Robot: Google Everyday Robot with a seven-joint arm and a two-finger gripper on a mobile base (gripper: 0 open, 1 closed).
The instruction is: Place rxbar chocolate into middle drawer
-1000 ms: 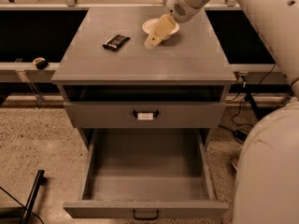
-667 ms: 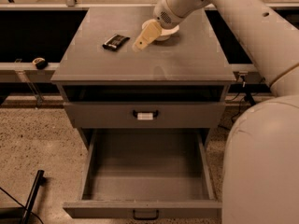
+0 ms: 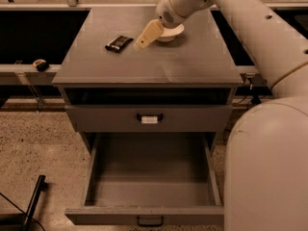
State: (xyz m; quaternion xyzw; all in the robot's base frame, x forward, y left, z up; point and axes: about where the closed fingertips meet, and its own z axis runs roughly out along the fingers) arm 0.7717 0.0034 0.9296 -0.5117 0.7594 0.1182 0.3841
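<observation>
Tool point(image 3: 140, 44) beside rxbar chocolate point(image 3: 119, 43) — middle drawer point(image 3: 149, 215) open.

Clad throughout in smooth off-white casing. Bulks large and rounded at the near right as a pale domed body point(image 3: 269, 172), with a curved seam where the thick tubular white arm point(image 3: 255, 30) joins. Dotted along that arm with small dark round recesses, spaced apart in a row. Narrows toward the far middle to a rounded white wrist point(image 3: 175, 6), marked with a small patch of fine dark perforations. Ends in a cream-yellow, flat, wedge-shaped hand point(image 3: 147, 34), duller than the casing, over the far middle of the plain grey counter point(image 3: 192, 66).
</observation>
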